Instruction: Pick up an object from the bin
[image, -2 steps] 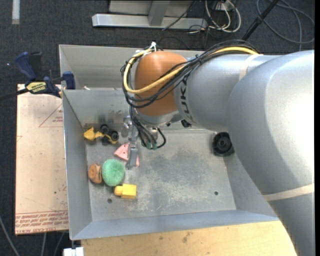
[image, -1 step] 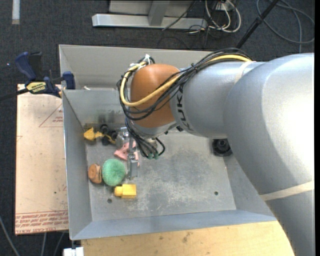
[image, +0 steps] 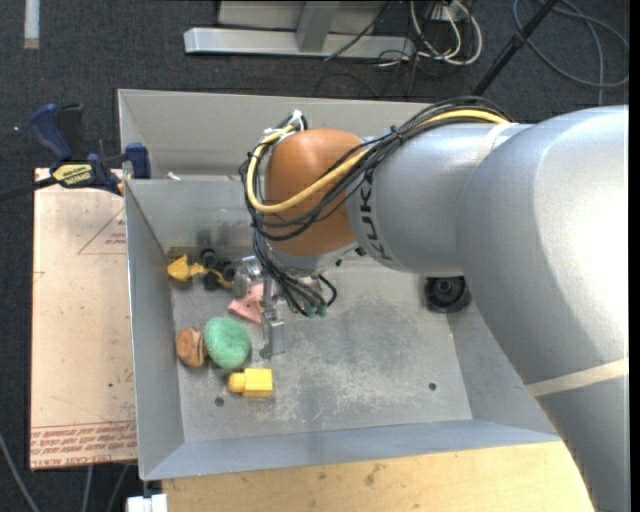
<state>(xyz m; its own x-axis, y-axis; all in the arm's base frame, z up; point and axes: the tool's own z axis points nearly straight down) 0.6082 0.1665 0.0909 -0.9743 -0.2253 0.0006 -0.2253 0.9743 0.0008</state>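
My gripper (image: 269, 340) reaches down below the orange wrist cover in the left half of the bin. Its tip stands just right of a green rounded lump (image: 227, 342) and above a small yellow block (image: 251, 382). A pink flat piece (image: 246, 304) lies right behind the gripper, partly hidden by it. Whether the gripper touches the pink piece or the green lump, I cannot tell. A brown lump (image: 190, 347) lies against the green one on its left.
A yellow toy (image: 180, 268) and a black piece (image: 216, 271) lie near the back left wall. A black round thing (image: 445, 293) sits at the right, close under the arm. The arm covers the bin's back right part.
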